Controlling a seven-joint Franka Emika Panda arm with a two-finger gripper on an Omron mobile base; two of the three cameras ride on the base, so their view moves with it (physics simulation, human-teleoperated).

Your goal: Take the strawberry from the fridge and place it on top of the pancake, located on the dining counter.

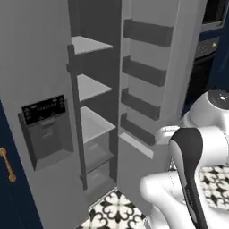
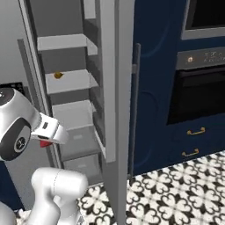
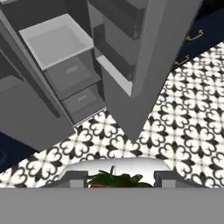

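Two-finger dark gripper (image 3: 117,180) clenched on tiny red green-leaved strawberry (image 3: 114,180), tall grey steel fridge (image 3: 131,74) at 12 o'clock, right door open, patterned floor tiles (image 3: 183,113) below

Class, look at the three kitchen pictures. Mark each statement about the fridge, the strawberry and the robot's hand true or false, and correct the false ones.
1. The fridge has its right door swung open. True.
2. The hand is empty. False: green strawberry leaves show between its fingers, so it is shut on the strawberry.
3. A small orange item lies on a fridge shelf. True.
4. The floor is plain grey. False: it is tiled in a black and white flower pattern.
5. The strawberry lies on the lowest shelf. False: it is in the hand, outside the fridge.
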